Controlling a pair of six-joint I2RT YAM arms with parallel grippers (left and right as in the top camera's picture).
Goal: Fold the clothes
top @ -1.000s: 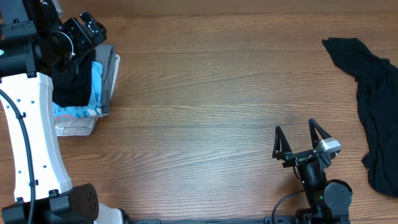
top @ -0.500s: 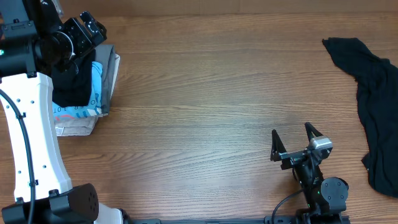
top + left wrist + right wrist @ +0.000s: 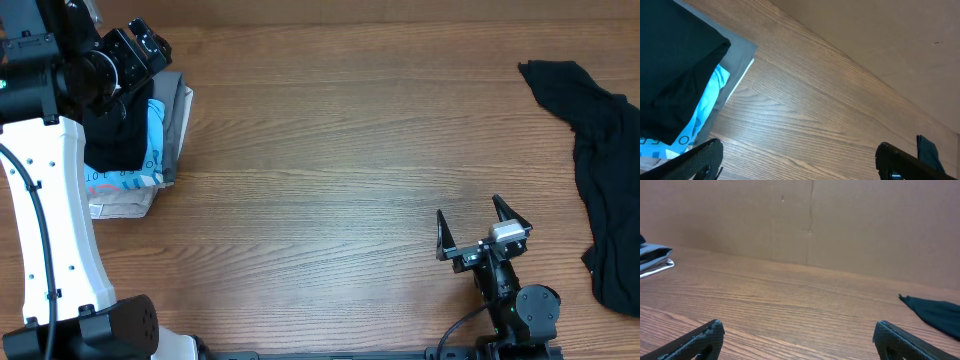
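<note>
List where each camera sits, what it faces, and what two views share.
Overhead: above the table, facing down; left arm, right gripper, folded stack, loose black garment.
Left wrist: over the stack, facing across the table; open left gripper below.
Right wrist: low, facing the back wall; its open fingertips.
Shared: overhead and right wrist show the loose garment.

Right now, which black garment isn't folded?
The black garment at the right edge of the table: it lies crumpled and spread out. The other black one sits folded on the light-blue shirt at the left.
</note>
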